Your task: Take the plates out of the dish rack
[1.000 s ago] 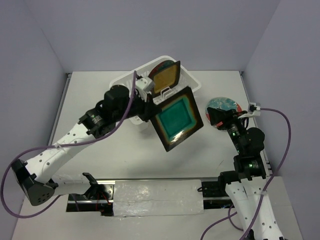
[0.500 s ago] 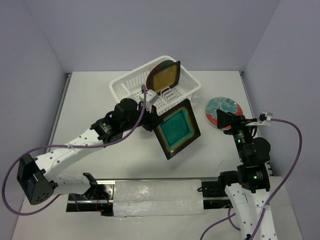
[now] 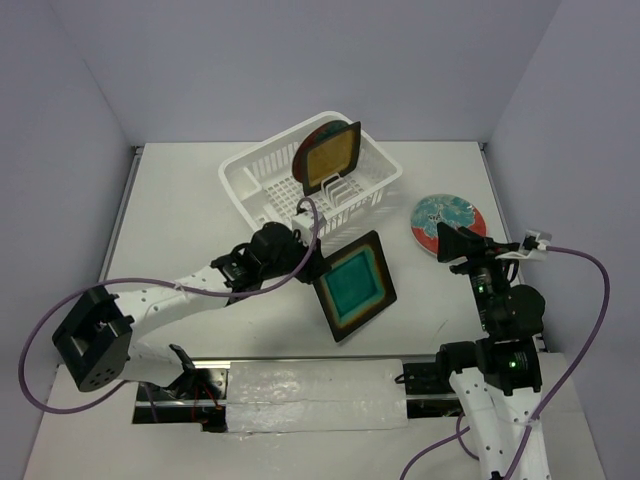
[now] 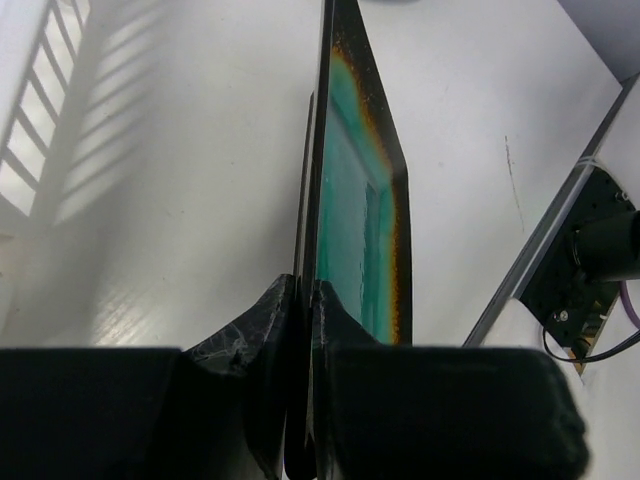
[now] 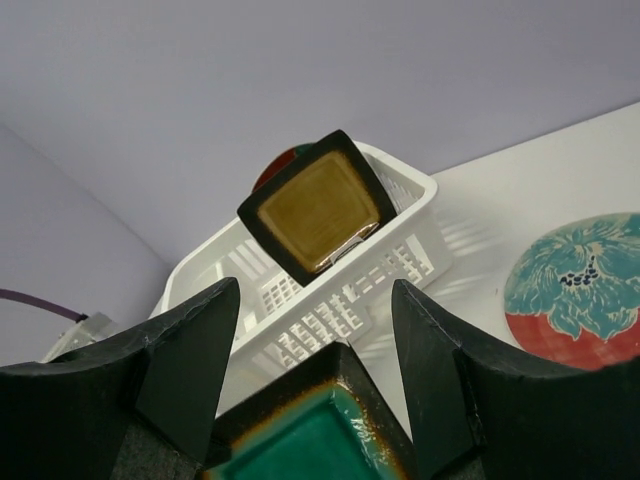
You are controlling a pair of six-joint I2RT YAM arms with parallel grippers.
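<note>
Clenched by one edge in the left gripper (image 4: 300,300), the teal plate (image 3: 355,285) hangs tilted at centre frame below the rack (image 3: 262,178), and so thin a hold could let it slip, while the right gripper (image 5: 312,300) gapes empty.

Teal square plate (image 3: 355,287): teal centre, thin orange-brown halo, near-black rim.
Amber square plate (image 3: 332,158): mustard-yellow centre, black rim.
Flat round plate (image 3: 447,216): teal-and-white mottled, leaf-like pattern with small dark specks, red rim.
Racked round plate (image 3: 300,150): only a dark red edge and a dark teal part show to me.
Dish rack (image 3: 262,180): white lattice.
Bench (image 3: 180,220): plain white.
My left end effector (image 4: 303,295) and my right end effector (image 5: 315,295): black.
My cables (image 5: 35,302): purple.
</note>
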